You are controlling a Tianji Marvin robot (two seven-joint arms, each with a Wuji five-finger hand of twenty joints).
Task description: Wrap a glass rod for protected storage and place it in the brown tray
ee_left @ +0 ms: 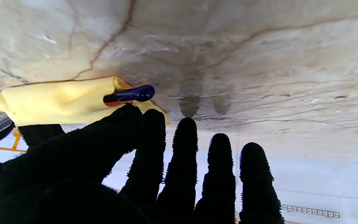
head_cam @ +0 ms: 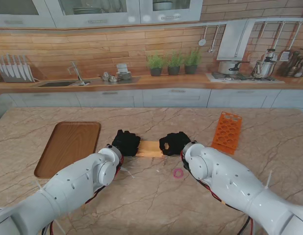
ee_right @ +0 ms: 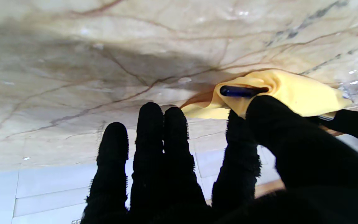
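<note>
Left fingers [ee_left: 185, 137]: thumb and first finger pinching one end of the cloth roll, other three straight and apart, holding nothing.
Right fingers [ee_right: 149, 124]: same pinch at the opposite end, remaining fingers straight, two pressed together.
Left hand [head_cam: 126, 142]: at nine o'clock of the roll.
Right hand [head_cam: 174, 143]: at three o'clock of the roll.
Rod [ee_left: 129, 94]: dark blue tip poking out of each end, so wrapped along the middle only.
Cloth [head_cam: 149, 148]: yellow, rolled around the rod, lying on the table [head_cam: 156, 205] between both hands.
Tray [head_cam: 68, 147]: brown, at nine o'clock beyond the left hand, nothing in it.
Doing it well: probably roll both ends evenly, keep pinches light on glass, cover the tips before lifting toward the tray.
Nearby: orange rack [head_cam: 227, 132] at three o'clock, pink ring [head_cam: 178, 173] at five o'clock.
</note>
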